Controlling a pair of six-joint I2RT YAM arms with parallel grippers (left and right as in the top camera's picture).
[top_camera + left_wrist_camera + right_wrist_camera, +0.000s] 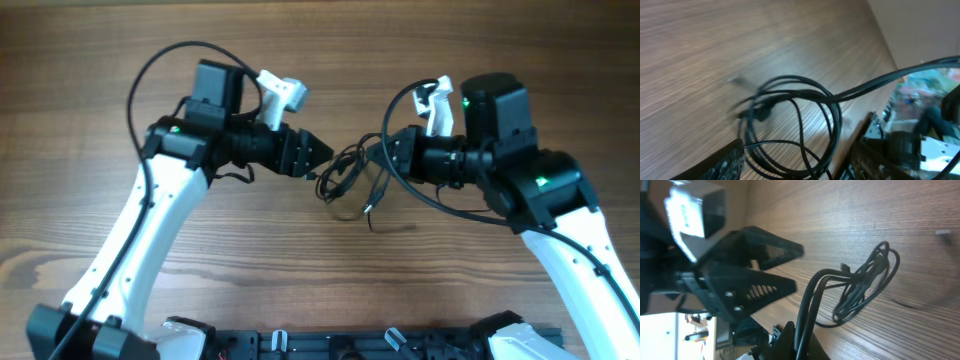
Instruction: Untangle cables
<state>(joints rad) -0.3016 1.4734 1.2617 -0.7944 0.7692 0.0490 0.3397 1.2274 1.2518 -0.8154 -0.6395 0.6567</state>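
Several tangled cables (347, 168) — R fingers (402, 147) pinch them, L fingers (728, 163) spread.

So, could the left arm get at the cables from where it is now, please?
Probably yes: the left tool, open, sits right beside the cables, with loops lying just beyond its fingertips; nothing blocks it, though the right tool seems to grip them.

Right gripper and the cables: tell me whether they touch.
Touching. The right wrist view shows strands of the cables running down into the right gripper, pinched between its closed fingers.
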